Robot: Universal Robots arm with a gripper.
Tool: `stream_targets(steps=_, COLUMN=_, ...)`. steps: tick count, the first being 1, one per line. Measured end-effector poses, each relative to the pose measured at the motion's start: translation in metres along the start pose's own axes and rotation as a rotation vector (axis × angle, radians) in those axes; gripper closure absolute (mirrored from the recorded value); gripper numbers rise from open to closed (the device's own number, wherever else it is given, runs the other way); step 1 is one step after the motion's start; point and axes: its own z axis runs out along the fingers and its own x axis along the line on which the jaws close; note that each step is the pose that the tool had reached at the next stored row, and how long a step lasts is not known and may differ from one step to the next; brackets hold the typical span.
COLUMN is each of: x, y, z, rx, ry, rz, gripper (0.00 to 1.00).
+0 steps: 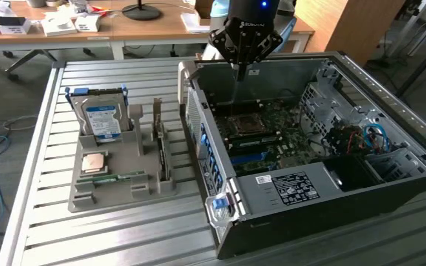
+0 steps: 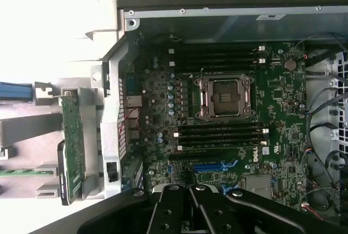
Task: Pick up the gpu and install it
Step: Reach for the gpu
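Our gripper [image 1: 238, 71], pinched shut and empty, hangs over the open computer case [image 1: 294, 219], the gpu [image 1: 159, 145] below and beside it in the grey holder [image 1: 117, 193], so pickup isn't begun and calls for opened fingers.

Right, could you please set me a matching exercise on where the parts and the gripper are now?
Things:
1 thin green gpu card with silver bracket
2 silver hard drive with blue label
3 narrow green memory stick
4 black gripper

Places:
A flat in the grey holder
B shut, above the open computer case
C propped at the holder's far end
D on edge, nearest the case

Pairs: 1-D, 2-C, 3-A, 4-B
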Motion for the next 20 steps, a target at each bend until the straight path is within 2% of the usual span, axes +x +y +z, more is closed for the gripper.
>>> stream_targets(steps=5, x=0.003, y=-0.0002, z=-0.0002, rx=0.0002, ry=0.0001, rz=0.000, gripper=0.89)
stream_targets(steps=20, x=0.027, y=-0.0020, z=-0.0006, rx=0.0000, ry=0.0000, rz=0.000, gripper=0.89)
